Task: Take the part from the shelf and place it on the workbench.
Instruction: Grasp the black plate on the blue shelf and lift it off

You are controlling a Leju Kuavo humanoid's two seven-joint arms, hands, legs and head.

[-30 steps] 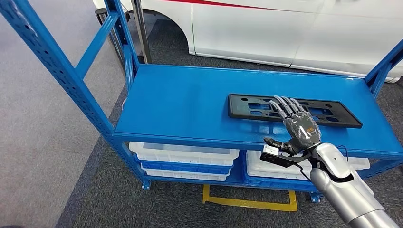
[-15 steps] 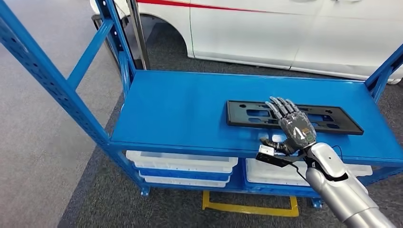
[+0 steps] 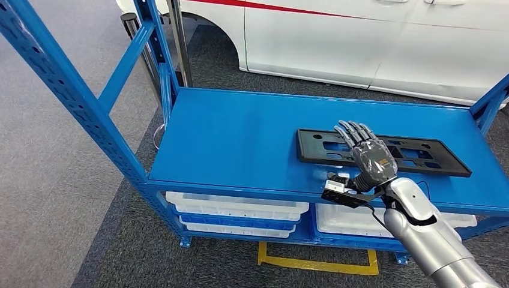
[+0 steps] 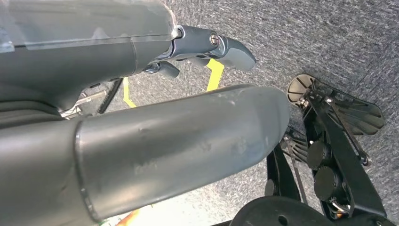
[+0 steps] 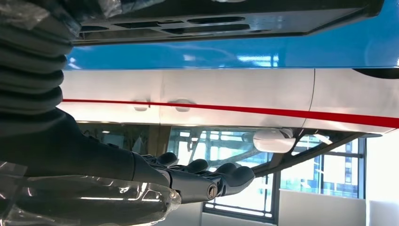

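Part (image 3: 384, 152) (flat black slotted plastic), glossy blue shelf (image 3: 240, 138)

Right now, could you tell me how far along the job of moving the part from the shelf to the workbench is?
Early stage. Done: the right hand is over the black part, fingers spread. In hand: nothing; the part lies flat on the blue shelf, and the right wrist view shows space between the fingers and the part. Left: grip it, lift it, and carry it to the workbench.

Blue shelf (image 3: 240, 138) — black part (image 3: 420, 157) flat
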